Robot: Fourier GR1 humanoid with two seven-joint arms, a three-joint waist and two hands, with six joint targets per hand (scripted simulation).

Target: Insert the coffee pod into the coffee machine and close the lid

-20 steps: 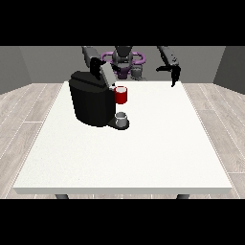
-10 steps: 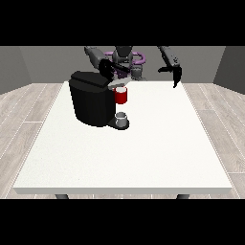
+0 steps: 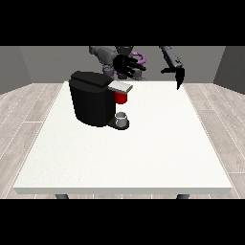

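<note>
We see the coffee machine [image 3: 93, 98] near the desk's [image 3: 143, 158] far edge. Both hands, view's left [image 3: 125, 66] and right [image 3: 178, 74], hang with fingers spread, holding nothing.

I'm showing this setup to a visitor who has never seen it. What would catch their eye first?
The black coffee machine on the white table, left of centre, with a red thing at the machine and a grey thing on its base. Above it hovers the hand at the view's left, fingers spread; the hand at the view's right hangs off the table's far edge.
</note>
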